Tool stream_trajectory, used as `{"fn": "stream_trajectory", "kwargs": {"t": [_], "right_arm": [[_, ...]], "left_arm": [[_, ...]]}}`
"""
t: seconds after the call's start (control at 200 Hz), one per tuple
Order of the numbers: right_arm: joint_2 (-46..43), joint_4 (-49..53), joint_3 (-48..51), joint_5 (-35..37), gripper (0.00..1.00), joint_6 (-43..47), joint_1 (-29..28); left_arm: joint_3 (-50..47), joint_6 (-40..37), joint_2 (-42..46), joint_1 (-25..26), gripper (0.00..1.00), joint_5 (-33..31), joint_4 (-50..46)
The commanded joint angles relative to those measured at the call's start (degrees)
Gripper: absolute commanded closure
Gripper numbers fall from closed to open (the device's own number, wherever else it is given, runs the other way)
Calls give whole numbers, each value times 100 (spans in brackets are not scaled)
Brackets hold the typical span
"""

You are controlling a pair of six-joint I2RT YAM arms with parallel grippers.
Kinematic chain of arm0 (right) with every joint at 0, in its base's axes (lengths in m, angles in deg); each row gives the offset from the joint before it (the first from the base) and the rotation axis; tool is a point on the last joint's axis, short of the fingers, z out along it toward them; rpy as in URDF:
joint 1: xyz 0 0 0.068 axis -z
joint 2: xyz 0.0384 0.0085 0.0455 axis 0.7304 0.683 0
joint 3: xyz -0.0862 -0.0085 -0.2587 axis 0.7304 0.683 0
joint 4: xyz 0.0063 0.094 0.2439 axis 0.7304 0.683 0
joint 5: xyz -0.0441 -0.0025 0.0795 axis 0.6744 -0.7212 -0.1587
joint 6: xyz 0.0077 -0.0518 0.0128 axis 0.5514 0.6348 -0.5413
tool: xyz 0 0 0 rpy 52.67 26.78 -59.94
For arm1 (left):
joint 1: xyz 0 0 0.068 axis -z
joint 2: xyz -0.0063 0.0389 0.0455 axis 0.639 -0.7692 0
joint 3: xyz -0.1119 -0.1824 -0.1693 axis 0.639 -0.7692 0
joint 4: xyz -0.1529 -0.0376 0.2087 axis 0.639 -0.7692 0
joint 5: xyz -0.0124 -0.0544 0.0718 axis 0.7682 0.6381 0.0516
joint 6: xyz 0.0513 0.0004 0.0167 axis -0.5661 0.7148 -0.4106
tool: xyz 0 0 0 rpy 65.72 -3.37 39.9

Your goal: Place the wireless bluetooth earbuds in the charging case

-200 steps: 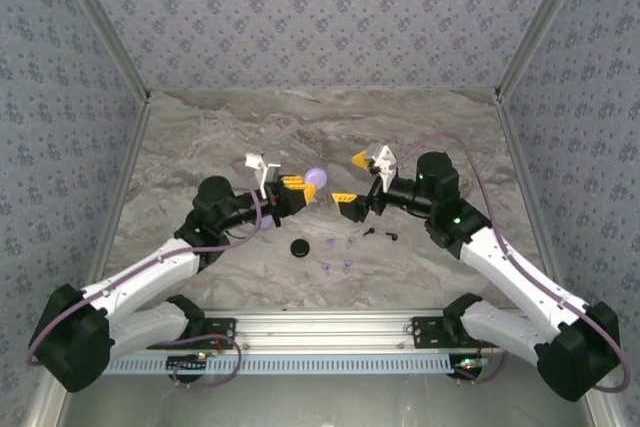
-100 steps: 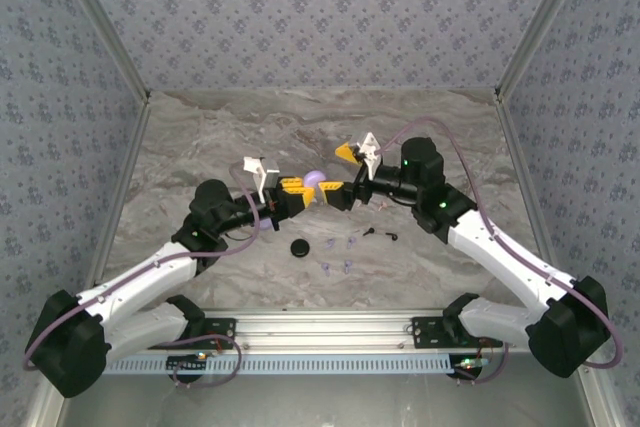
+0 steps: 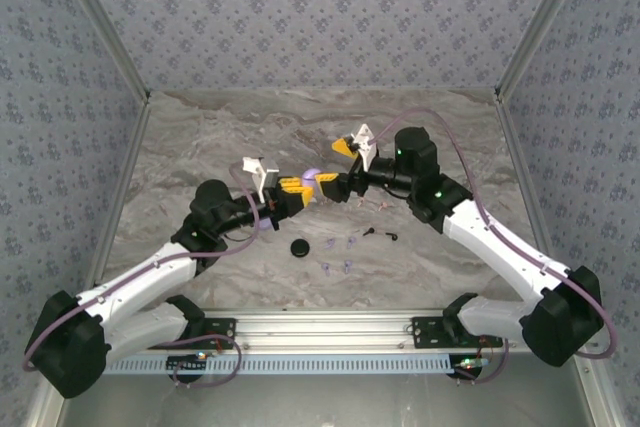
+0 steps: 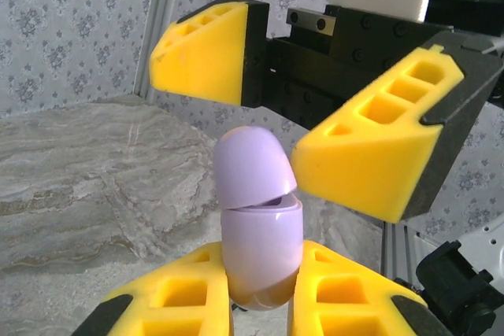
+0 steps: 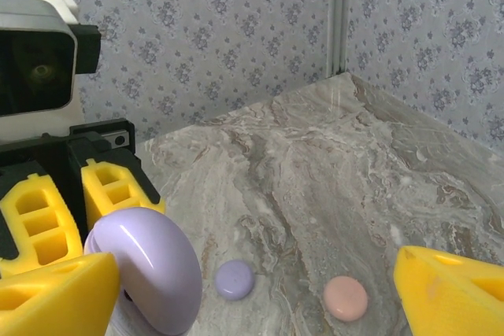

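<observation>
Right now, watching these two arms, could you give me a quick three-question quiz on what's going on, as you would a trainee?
1. True or false: the left gripper is shut on the lavender case.
2. Fill in: the right gripper, one finger near the case's lid, is ____.
3. Where do the black earbuds lie?
A) on the table
B) between the right gripper's fingers
C) on top of the lavender case

Key: 1 true; 2 open; 3 A.
</observation>
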Motion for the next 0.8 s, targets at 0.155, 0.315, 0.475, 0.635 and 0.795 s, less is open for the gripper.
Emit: {"fn": "stream_trajectory", "kwargs": {"t": [0.155,0.315,0.475,0.635,0.795], "right_arm": [[240,305,-415,228,8,-162,119],[105,276,-437,-4,8,-332,238],[-509,501,-305,191,7,-726,364],[-962,1849,-274,1197,6,-1437,380],[-1037,3216,73,2052,11,-2467,392]], "left_arm": [[-18,-224,185,60,100,267,213],[-77,-290,184,63,100,126,200],[-325,-685,227,63,100,-123,310],[-788,-1212,398,62,100,-336,693],[-1128,-1534,721,63,100,-290,755]]}}
